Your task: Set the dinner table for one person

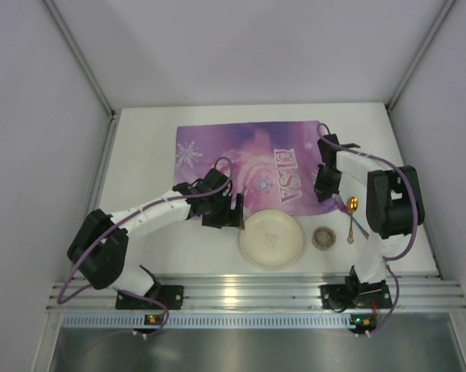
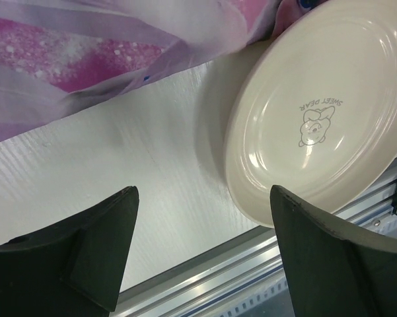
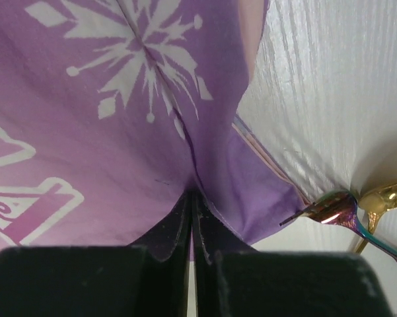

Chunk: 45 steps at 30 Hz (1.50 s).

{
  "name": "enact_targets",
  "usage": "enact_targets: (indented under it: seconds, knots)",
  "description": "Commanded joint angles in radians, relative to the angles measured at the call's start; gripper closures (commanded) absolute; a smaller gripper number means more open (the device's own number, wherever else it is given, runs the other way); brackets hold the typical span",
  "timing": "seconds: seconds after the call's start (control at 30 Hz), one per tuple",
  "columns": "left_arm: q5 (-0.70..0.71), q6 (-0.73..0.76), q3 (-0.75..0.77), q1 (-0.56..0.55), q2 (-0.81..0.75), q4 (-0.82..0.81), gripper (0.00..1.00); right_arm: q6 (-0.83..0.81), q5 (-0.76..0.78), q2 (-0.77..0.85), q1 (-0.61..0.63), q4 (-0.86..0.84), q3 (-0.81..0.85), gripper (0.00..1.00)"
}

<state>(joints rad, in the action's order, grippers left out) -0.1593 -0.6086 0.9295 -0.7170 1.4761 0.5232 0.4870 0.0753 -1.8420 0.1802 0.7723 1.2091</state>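
Observation:
The purple snowflake "ELSA" placemat (image 1: 248,167) lies on the white dinner table (image 1: 139,178). My right gripper (image 1: 323,182) is at the mat's right edge. In the right wrist view the gripper (image 3: 190,195) is shut on a pinched-up fold of the placemat (image 3: 106,132). A cream plate (image 1: 271,239) sits at the mat's near edge. My left gripper (image 1: 231,211) hovers just left of the plate. In the left wrist view that gripper (image 2: 203,198) is open over bare table (image 2: 139,165), with nothing between its fingers and the plate (image 2: 317,112) to its right.
A small round cup (image 1: 323,238) stands right of the plate. A gold spoon (image 3: 383,198) and an iridescent fork (image 3: 333,208) lie beside the mat's right corner. The aluminium rail (image 1: 248,293) runs along the table's near edge. White walls enclose the table on three sides.

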Motion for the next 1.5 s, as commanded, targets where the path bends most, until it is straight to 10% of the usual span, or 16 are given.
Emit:
enact_targets:
  seconds: [0.0,0.17,0.3,0.4,0.67,0.83,1.27,1.47]
  knots:
    - [0.029,-0.017,0.019,-0.002,-0.046,-0.022,0.15,0.025,0.057,-0.017,-0.004,-0.019,-0.052,1.0]
    - [0.047,-0.01,0.019,-0.002,-0.051,-0.009,0.15,0.041,0.005,0.044,0.002,-0.005,-0.114,0.97]
    - [0.043,-0.014,0.023,-0.002,-0.033,-0.02,0.15,0.038,-0.02,0.182,0.013,0.01,-0.143,0.43]
    - [0.043,-0.008,0.034,-0.004,-0.014,-0.022,0.15,0.041,0.021,0.268,0.013,0.054,-0.138,0.3]
    - [0.043,-0.006,0.083,-0.004,0.032,-0.022,0.16,0.045,0.095,0.351,0.012,0.048,-0.175,0.46]
    - [0.044,-0.003,0.1,-0.004,0.046,-0.02,0.17,0.041,0.129,0.278,-0.007,0.009,-0.217,1.0]
    - [0.066,0.001,0.08,-0.006,0.033,0.003,0.17,-0.007,0.132,0.116,-0.143,-0.056,-0.191,1.0]
    - [0.078,0.007,0.084,-0.004,0.03,0.018,0.18,-0.024,0.098,0.176,-0.173,-0.07,-0.186,0.73]
